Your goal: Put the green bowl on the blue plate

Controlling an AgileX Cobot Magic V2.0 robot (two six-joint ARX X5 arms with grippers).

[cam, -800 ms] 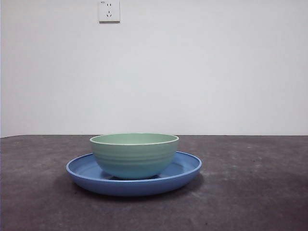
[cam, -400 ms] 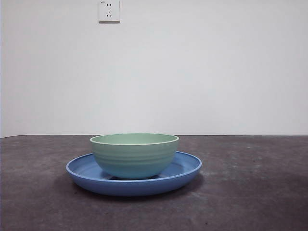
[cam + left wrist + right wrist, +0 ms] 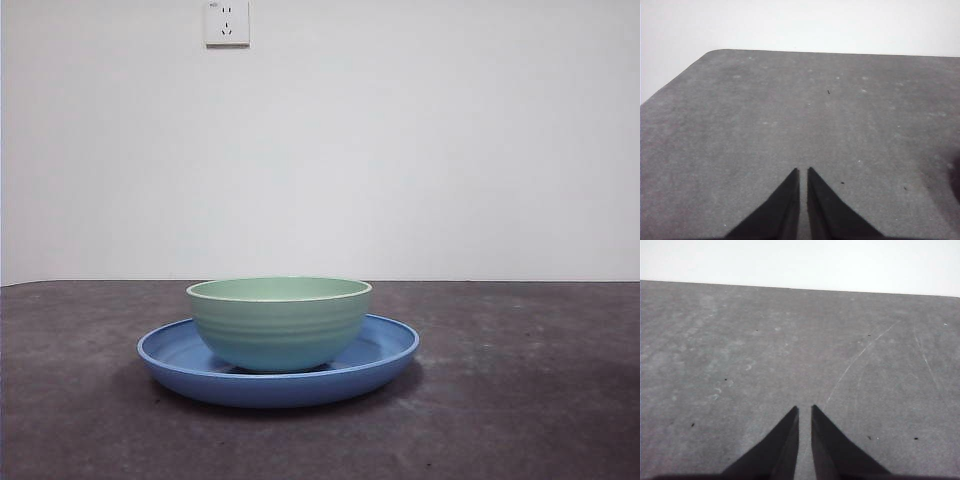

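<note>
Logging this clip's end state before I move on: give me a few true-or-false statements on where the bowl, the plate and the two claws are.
1. The green bowl sits upright inside the blue plate. True.
2. The left claw grips the bowl's rim. False: it is shut on nothing, over bare table.
3. The right claw is shut and holds nothing. True.
4. The bowl is wider than the plate. False: the plate's rim shows past it on both sides.
5. A wall socket is behind the dishes. True.
</note>
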